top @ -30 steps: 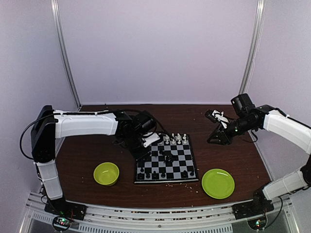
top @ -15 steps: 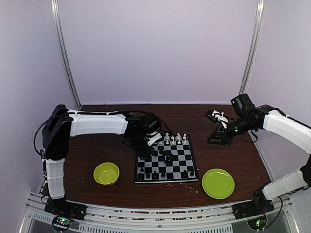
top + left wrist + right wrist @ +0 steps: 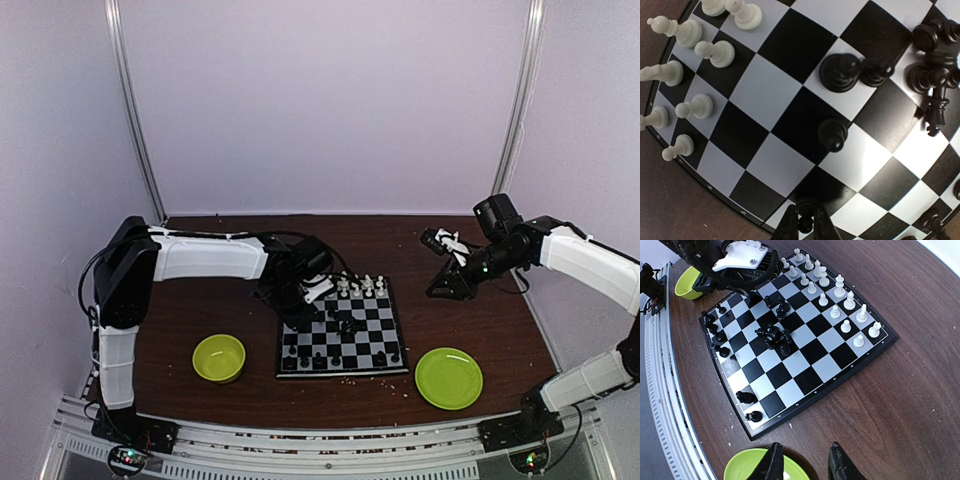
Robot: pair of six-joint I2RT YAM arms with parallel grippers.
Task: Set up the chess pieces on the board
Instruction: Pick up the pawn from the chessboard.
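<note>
Chess pieces [image 3: 839,72] sit on the board [image 3: 765,90], with some black ones bunched in the middle. Left claw [image 3: 805,212] pinches one black piece [image 3: 805,224] by the board's left edge, and right claw [image 3: 805,447] hangs spread. A crooked pinch could drop it and knock over its neighbours.

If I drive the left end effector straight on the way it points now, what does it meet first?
The small black chess piece pinched in the left end effector; directly below that, the board near its edge. Depth is hard to judge, but nothing else shows in that line.

Black piece [image 3: 805,223] between jaws: base cut off.
</note>
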